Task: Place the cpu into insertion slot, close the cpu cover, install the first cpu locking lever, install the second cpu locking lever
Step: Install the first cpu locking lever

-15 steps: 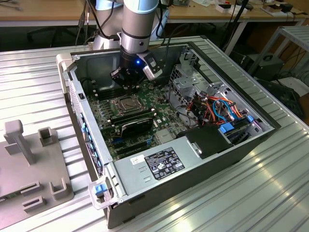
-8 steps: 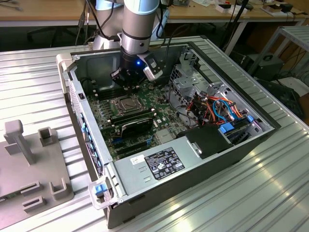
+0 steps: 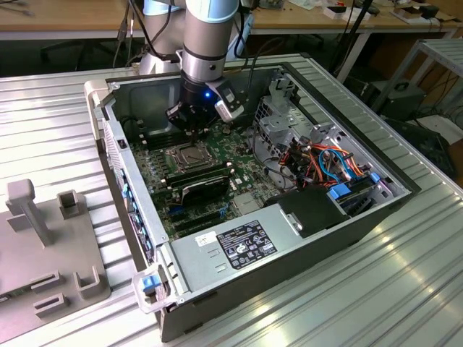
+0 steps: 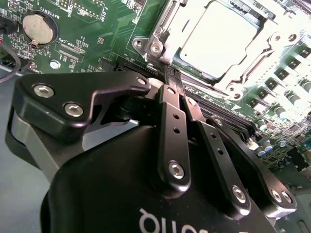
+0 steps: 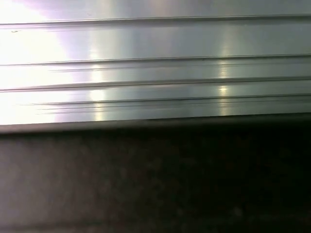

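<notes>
1. In the second wrist view the gripper (image 4: pixel 171 77) lies nearest. Its fingers are drawn fully together and nothing is seen held. The tips are set just beside a corner of the insertion slot (image 3: pixel 184 155).
2. Just beyond the tips, the cpu (image 4: pixel 218 39) is noted seated flat in the slot, with the cpu cover (image 4: pixel 269 41) lowered around it. Placement and cover closing are judged done.
3. Latching of the locking levers cannot be told, so that step is judged outstanding.
4. In the exterior view the slot is logged left of centre, inside the computer case (image 3: pixel 304 267).
</notes>
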`<state>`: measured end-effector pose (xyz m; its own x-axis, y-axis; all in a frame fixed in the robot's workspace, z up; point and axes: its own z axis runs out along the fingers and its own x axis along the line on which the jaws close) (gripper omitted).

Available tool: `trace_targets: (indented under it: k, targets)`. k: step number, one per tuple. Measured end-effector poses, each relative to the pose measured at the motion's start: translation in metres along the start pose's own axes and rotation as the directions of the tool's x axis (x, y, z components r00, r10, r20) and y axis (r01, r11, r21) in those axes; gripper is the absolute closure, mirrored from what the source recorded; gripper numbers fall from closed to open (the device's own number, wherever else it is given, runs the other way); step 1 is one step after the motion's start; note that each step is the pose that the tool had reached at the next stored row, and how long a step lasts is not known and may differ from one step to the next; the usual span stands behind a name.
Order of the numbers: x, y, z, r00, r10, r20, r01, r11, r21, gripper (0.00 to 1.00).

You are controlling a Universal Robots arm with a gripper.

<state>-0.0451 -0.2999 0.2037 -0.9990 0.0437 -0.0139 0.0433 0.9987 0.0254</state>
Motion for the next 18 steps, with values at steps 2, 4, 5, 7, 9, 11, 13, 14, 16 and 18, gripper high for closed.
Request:
trace_targets:
  k: [2,4,5,7,9,11,13,14,16,18]
  targets:
    - [0.0000,0.0000,0.0000,1.0000,0.000,-0.0002,0.000,1.0000,0.0001,0.89]
    - [-0.0001,0.0001,-0.0010,1.0000,0.000,0.0002,0.000,1.0000,-0.0009,0.89]
    - [-0.0001,0.0002,-0.0012,1.0000,0.000,0.0003,0.000,1.0000,-0.0010,0.89]
    - [-0.0001,0.0001,-0.0016,1.0000,0.000,0.0001,0.000,1.0000,-0.0003,0.89]
    - [-0.0001,0.0001,-0.0016,1.0000,0.000,0.0000,0.000,1.0000,-0.0004,0.89]
    - [-0.0001,-0.0001,-0.0017,1.0000,0.000,-0.0001,0.000,1.0000,-0.0002,0.89]
    - [-0.0001,-0.0006,-0.0017,1.0000,0.000,-0.0001,0.000,1.0000,-0.0002,0.89]
    - [-0.0001,-0.0009,-0.0017,1.0000,0.000,-0.0001,0.000,1.0000,-0.0002,0.89]
    - [-0.0001,-0.0013,-0.0017,1.0000,0.000,-0.0001,0.000,1.0000,-0.0003,0.89]
    - [-0.0001,-0.0014,-0.0017,1.0000,0.000,-0.0002,0.000,1.0000,-0.0002,0.89]
